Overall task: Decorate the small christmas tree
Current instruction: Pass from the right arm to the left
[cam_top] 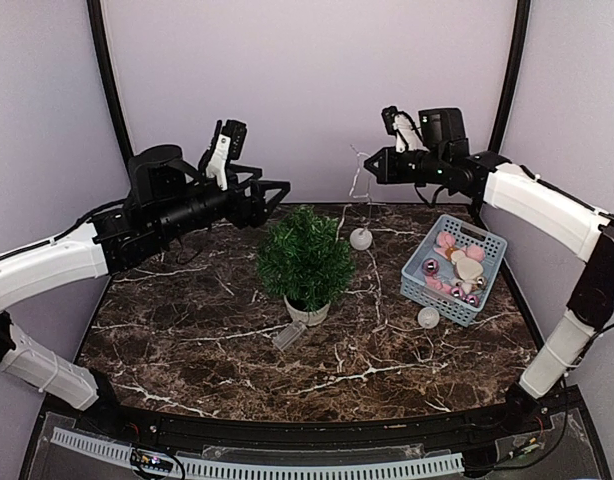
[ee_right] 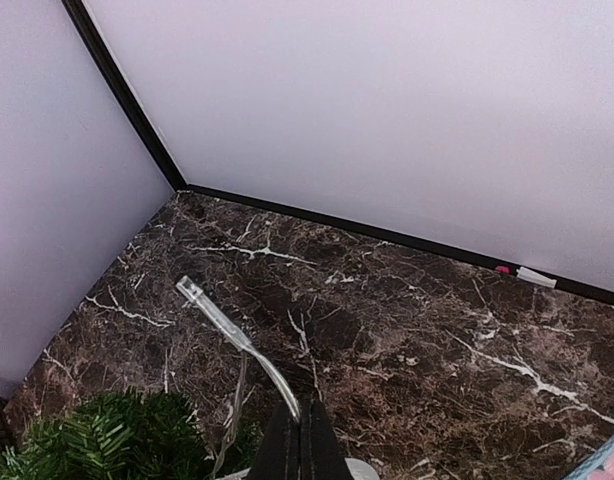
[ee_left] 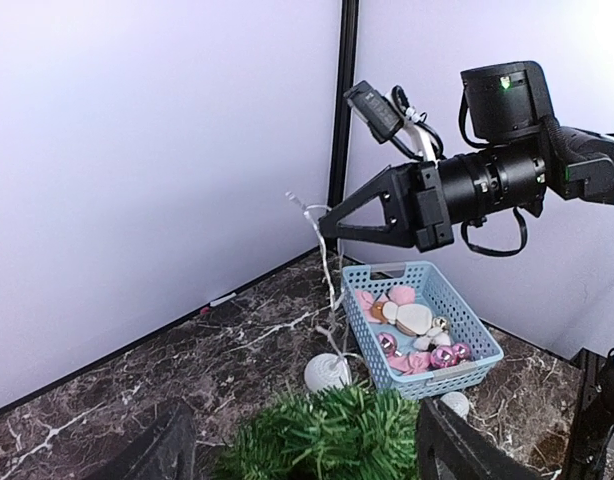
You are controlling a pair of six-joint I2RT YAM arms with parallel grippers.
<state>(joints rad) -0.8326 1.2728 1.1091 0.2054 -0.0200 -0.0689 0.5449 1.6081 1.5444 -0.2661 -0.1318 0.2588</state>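
- I'm watching the small christmas tree [cam_top: 305,262] standing mid-table, with the blue basket [cam_top: 432,290] well apart on its right.
- My left gripper [cam_top: 277,197] is hovering with jaws spread by the treetop.
- My right gripper [cam_top: 370,165] is pinching the light string [cam_top: 359,195], its white ball [cam_top: 361,238] down beside the tree.
- I'm judging the string needs draping slowly leftward over the branches.
- Open room is lying behind the tree, before the back wall [cam_top: 307,90].

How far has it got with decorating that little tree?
Barely begun. The small christmas tree looks bare. The right pincer is shut on a white wire held up beside it; the left pincer hovers open. The baubles in the blue basket are left to hang.
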